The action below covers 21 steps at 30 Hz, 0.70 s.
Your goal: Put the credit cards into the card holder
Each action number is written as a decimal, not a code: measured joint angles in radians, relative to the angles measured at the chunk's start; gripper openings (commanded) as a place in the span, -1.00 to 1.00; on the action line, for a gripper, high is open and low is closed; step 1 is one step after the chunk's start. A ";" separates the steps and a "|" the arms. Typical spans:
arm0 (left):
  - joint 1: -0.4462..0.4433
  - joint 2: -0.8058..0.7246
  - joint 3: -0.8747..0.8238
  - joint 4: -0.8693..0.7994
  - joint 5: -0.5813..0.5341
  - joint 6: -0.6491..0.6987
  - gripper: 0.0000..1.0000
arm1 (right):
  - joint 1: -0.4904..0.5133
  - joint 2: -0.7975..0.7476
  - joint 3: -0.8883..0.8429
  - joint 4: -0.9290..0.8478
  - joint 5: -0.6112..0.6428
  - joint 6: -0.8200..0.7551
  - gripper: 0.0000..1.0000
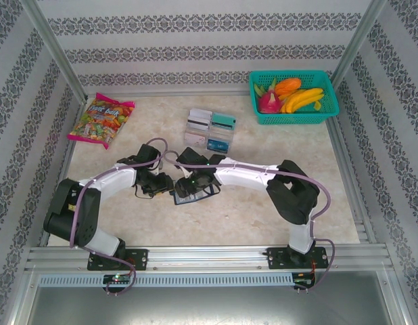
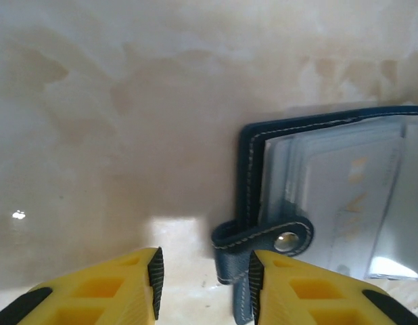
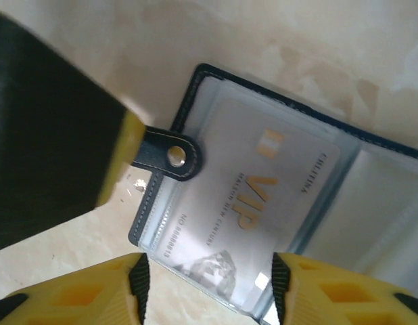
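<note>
The dark navy card holder [image 1: 195, 191] lies open on the table between both grippers. In the right wrist view its clear sleeve [image 3: 378, 196] shows, and a white-grey credit card [image 3: 263, 183] with gold VIP lettering lies in it. My right gripper [image 3: 207, 288] is open, its pads either side of that card's near end. My left gripper [image 2: 205, 284] is open too, and the holder's snap tab [image 2: 263, 237] lies loose just inside its right finger. Several more credit cards [image 1: 210, 128], white, teal and blue, lie grouped farther back on the table.
A teal mesh basket [image 1: 293, 97] of toy fruit stands at the back right. A bright candy bag [image 1: 101, 120] lies at the back left. Metal rails [image 1: 209, 256] border the marbled table.
</note>
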 measured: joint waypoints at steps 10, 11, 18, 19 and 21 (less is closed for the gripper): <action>0.000 0.013 -0.011 0.003 -0.029 -0.034 -0.24 | 0.060 0.073 0.060 -0.042 0.141 -0.023 0.45; 0.000 0.012 -0.011 0.002 -0.032 -0.036 -0.24 | 0.063 0.079 0.061 -0.041 0.153 -0.023 0.45; 0.006 0.010 -0.020 0.011 -0.032 -0.040 -0.25 | 0.064 0.126 0.074 -0.052 0.183 -0.023 0.47; 0.007 0.010 -0.021 0.013 -0.031 -0.041 -0.25 | 0.064 0.126 0.075 -0.052 0.183 -0.023 0.47; 0.008 0.009 -0.021 0.014 -0.028 -0.043 -0.25 | 0.064 0.126 0.076 -0.051 0.183 -0.022 0.48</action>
